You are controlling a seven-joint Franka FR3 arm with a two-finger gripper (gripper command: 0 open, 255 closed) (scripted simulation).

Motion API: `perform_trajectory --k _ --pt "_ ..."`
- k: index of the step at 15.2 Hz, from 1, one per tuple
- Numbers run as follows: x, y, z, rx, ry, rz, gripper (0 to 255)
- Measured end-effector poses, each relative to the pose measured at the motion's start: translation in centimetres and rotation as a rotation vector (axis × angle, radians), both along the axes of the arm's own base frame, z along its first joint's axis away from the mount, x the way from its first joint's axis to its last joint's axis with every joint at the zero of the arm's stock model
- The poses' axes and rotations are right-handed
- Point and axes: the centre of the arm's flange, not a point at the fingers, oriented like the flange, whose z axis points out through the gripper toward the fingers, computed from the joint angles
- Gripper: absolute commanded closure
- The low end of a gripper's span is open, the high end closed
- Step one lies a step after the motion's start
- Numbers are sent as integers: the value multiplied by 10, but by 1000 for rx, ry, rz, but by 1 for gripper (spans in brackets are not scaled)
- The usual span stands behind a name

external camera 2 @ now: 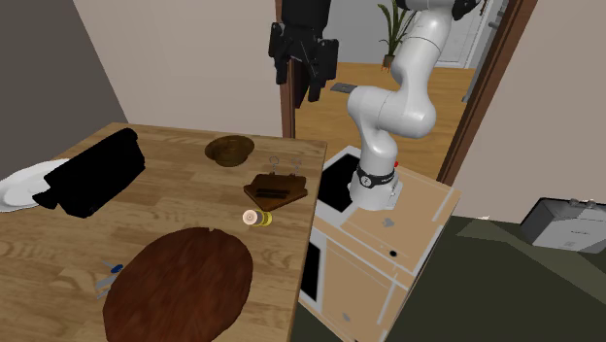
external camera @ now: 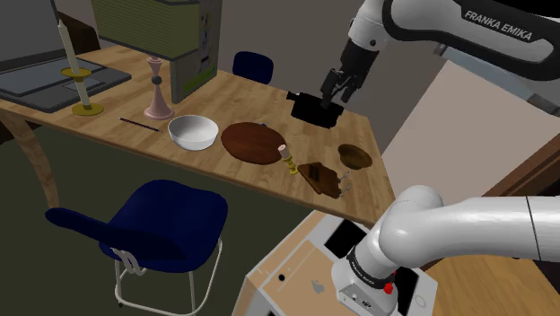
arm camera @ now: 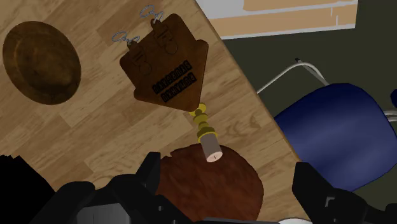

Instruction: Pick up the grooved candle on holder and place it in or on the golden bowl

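Wood-grain worktop | grooved candle on knobbly gold holder lies sideways | round dull-brown bowl apart | tool released, empty

Wooden table with candle, brown bowl, plaque, oval board, white bowl

A home: wooden table bearing a pink candlestick, blue chair, potted plant behind

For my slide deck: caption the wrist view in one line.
Open claw above the table, candle on holder between a brown plaque and an oval board.
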Motion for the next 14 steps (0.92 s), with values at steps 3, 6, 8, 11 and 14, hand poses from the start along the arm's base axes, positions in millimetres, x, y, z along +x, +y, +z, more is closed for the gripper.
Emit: perform_trajectory --k 3,6,8,11,14 --pt "4 1 -16 -15 -6 5 0" --pt "8 3 -56 -48 -23 17 0" --pt "12 8 -78 -73 -35 26 0" --pt "24 11 -116 -109 -54 39 0" --pt "30 12 -157 -146 -73 52 0"
